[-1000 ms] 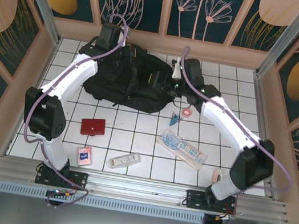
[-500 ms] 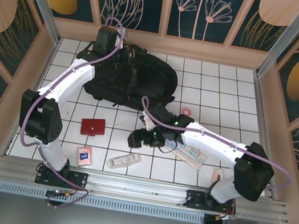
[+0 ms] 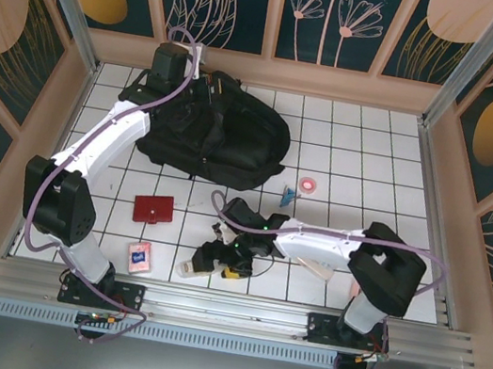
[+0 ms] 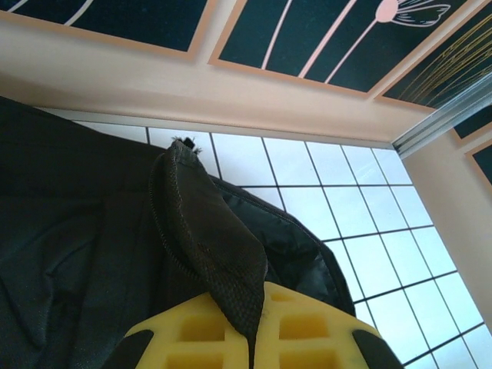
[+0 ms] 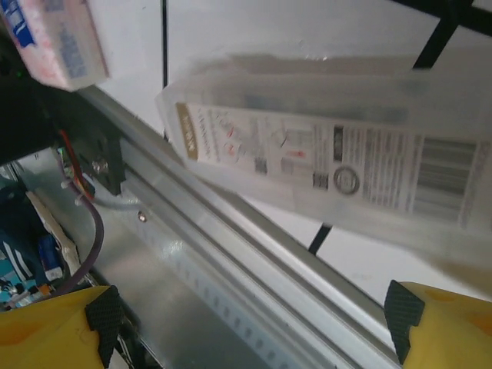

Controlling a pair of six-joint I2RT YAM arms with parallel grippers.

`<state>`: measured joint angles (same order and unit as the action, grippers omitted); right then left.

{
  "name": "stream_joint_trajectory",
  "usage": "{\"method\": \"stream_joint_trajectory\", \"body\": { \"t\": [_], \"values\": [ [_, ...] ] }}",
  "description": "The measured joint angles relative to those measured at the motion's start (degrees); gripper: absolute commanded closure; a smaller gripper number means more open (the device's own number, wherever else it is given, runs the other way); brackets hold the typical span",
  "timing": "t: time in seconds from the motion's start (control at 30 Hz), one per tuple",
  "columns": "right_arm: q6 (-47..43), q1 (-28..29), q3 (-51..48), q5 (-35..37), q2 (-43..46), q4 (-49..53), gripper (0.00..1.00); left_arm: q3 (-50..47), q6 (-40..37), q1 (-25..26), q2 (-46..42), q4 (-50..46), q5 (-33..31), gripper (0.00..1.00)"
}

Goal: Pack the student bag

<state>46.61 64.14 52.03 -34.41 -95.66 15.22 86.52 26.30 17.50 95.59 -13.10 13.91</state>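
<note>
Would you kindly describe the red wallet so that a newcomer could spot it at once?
Find the student bag, the big black backpack at the far left of the white tiled table. On the tiles just nearer than it lies the red wallet, flat and rectangular. It alone is solid dark red; the pink packet nearer the edge is paler and smaller.

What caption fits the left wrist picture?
Left claw shut on a flap of the large black fabric backpack.

Left arm stretched far left, left gripper (image 4: 252,338) pinched shut on the student bag (image 4: 77,231). Right arm bent leftward along the near edge, right gripper (image 5: 250,323) spread wide.
</note>
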Motion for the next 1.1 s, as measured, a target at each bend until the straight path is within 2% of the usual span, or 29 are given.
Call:
{"method": "stream_joint_trajectory", "body": {
  "t": [0.23, 0.43, 0.77, 0.97, 1.1],
  "values": [
    [3.6, 0.1, 3.6, 0.4, -5.9, 0.1, 0.10, -1.1, 0.4, 0.0, -1.1, 0.2, 0.6, 0.94],
    [4.5, -0.3, 11.2, 2.0, -10.5, 7.5, 0.10, -1.1, 0.4, -0.1, -1.6, 0.1, 0.7, 0.94],
    [-2.7, -1.5, 31.8, 16.0, -22.5, 16.5, 0.16, -1.5, 3.5, -4.2, -1.6, 1.3, 5.0, 0.94],
    [-7.3, 2.1, 36.7, 23.9, -24.8, 23.0, 0.18, -1.7, 4.7, -4.8, -1.6, 1.5, 6.7, 0.94],
    [-8.9, 4.7, 38.6, 29.0, -25.9, 26.7, 0.15, -1.7, 5.1, -4.8, -1.6, 1.8, 7.0, 0.94]
  ]
}}
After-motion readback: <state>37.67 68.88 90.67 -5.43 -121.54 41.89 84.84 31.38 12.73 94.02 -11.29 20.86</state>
